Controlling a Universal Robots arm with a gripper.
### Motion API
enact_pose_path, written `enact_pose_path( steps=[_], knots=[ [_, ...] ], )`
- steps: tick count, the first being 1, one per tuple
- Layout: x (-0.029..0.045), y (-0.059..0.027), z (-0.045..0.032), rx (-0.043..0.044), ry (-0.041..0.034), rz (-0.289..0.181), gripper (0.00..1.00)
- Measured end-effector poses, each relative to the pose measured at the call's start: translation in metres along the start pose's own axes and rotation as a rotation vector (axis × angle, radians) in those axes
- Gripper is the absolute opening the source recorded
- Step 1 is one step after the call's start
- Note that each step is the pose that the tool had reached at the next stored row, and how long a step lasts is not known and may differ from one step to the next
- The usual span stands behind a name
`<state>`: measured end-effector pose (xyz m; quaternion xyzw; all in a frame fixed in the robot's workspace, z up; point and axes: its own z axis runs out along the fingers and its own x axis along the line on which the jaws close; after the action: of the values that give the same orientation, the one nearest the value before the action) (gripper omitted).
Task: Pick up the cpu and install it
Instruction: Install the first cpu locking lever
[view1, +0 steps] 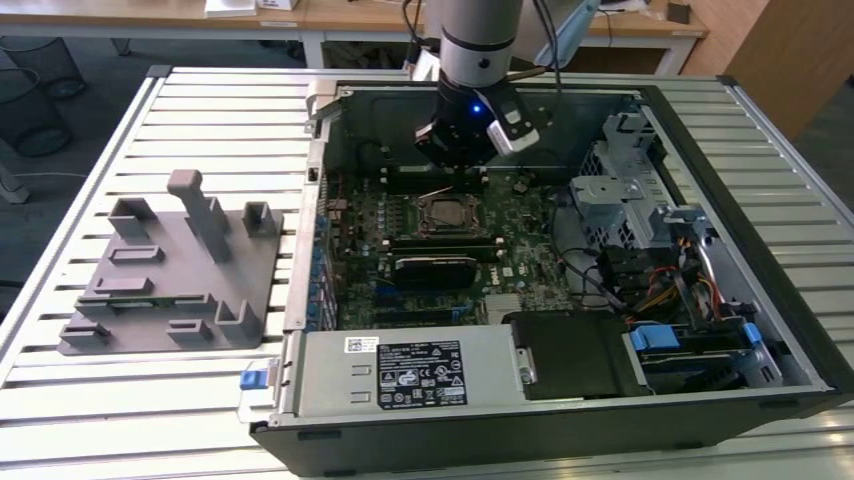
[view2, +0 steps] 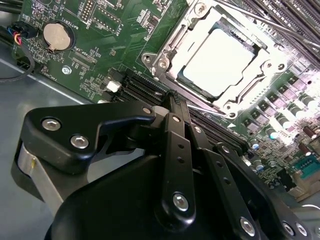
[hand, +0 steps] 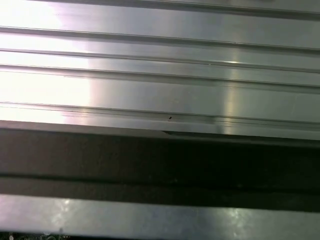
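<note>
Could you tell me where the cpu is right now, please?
The cpu sits in the motherboard's socket frame in the second wrist view, beyond the gripper.

Silver-grey cylindrical arm (view1: 477, 35); black wrist with blue light; black pincer (view2: 172, 97) links studded with silver screws.

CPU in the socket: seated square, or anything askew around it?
Nothing stands out. The cpu lies flat and square inside the socket frame on the motherboard, with the claw close above the board beside it.
</note>
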<state>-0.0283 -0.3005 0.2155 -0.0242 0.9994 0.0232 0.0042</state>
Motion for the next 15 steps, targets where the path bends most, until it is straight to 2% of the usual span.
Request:
enact_pose_path(
  steps=[6,15],
  knots=[
    [-0.0011,0.0011,0.0042,0.0043,0.0002,0.000,0.11],
    [-0.0024,0.0009,0.0144,0.0050,0.0009,0.000,0.11]
  ],
)
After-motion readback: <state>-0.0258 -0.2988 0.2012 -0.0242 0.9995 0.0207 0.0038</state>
